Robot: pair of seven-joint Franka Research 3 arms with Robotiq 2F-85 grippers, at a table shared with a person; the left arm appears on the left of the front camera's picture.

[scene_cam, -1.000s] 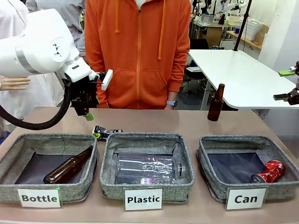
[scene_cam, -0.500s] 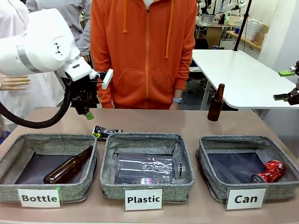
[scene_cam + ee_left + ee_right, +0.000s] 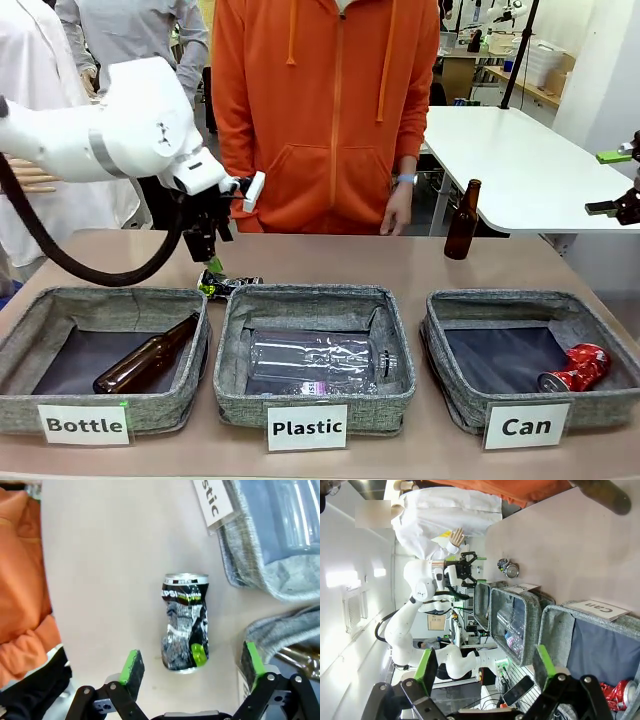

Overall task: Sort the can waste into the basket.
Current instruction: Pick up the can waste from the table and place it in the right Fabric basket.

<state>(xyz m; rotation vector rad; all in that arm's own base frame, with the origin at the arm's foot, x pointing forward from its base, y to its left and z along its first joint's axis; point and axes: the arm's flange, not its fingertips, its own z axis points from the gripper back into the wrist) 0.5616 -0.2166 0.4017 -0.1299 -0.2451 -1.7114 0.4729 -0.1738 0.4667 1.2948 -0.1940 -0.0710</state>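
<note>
**Item: black and silver crushed can** (image 3: 184,622). Lies on its side on bare table, centre of the left wrist view. In the front view (image 3: 228,285) it sits left of centre, just behind the gap between the "Bottle" basket (image 3: 20,405) and the "Plastic" basket (image 3: 235,400).

**Item: red crushed can** (image 3: 575,368). Already in the "Can" basket (image 3: 450,405), lower right of the front view.

**Left gripper** (image 3: 192,664). Fingers spread wide and empty, over the can's lower end.
- Handling: centre over the can's waist first, then go straight down.
- One pad (image 3: 252,660) is near the grey basket wall at lower right, so keep it clear of the fabric.
- The crumpled sides may slip, so close squarely across the width.
- Height above the can is hard to judge from these angles.

**Right gripper** (image 3: 485,666). Fingers apart, holding nothing, well away from the baskets.

**Change from a second ago.**
- The left arm has swung rightward and lower in the front view, bringing its fingertips just above the can.
- The person in the orange hoodie (image 3: 330,110) has shifted right.
- Both cans lie as before.
</note>
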